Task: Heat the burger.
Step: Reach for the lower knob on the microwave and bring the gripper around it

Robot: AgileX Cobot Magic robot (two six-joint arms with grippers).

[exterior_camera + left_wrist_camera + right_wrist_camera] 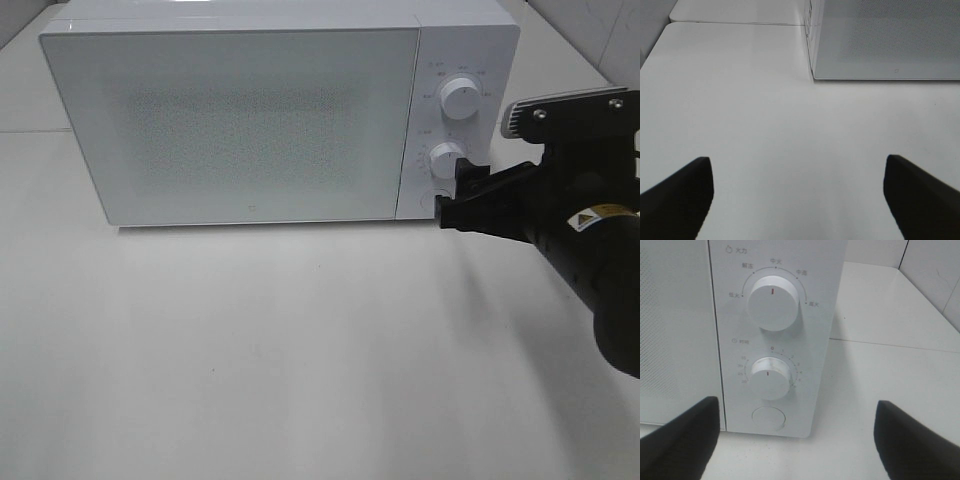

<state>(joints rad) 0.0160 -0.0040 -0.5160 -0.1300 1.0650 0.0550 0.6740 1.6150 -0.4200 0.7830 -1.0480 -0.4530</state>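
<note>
Presently the black right gripper [452, 197] is hovering spread open, empty, the white boxy microwave's [240, 110] round timer knob [771, 378] lying straight ahead; the black left gripper [800, 195] is hanging released, farther off.

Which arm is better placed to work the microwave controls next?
Right: right gripper, open, sits at the control panel by the lower knob and round button. Left gripper is over the table, short of the microwave.

High camera looks down on the microwave [240, 110], twelve o'clock; right wrist faces its dials [774, 302] closely; left wrist shares its door [890, 45] corner.
</note>
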